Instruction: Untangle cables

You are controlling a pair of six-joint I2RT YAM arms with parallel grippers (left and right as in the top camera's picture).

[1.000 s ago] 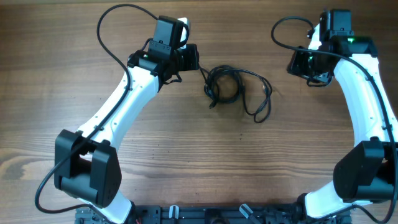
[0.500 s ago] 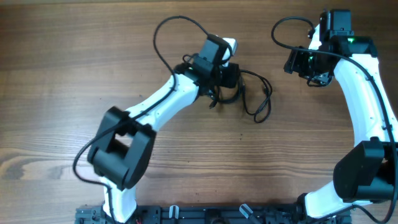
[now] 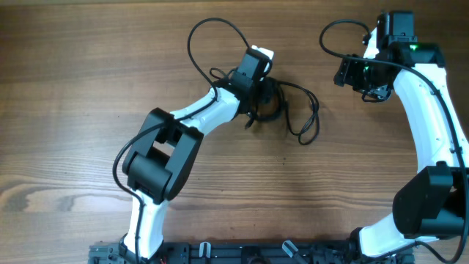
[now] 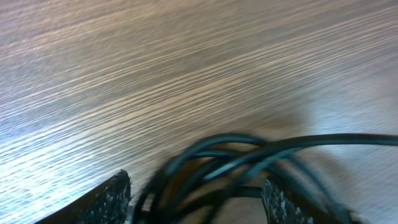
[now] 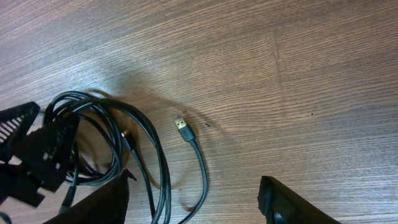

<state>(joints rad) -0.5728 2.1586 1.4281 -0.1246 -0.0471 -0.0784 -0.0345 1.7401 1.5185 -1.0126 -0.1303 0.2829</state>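
Black cables (image 4: pixel 336 140) with a silver-tipped plug (image 5: pixel 181 124) on a brown bench (image 3: pixel 73 110) streaked with fine lighter wood grain, beside white arms (image 3: pixel 429 110) with black joints.

Jaws apart: left arm (image 3: pixel 199 116), right arm (image 3: pixel 426 110)

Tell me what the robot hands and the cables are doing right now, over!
Left gripper open, straddling the cables. Right gripper open, empty, off to the side. Cables tangled, one plug end lying free. Nothing blocking.
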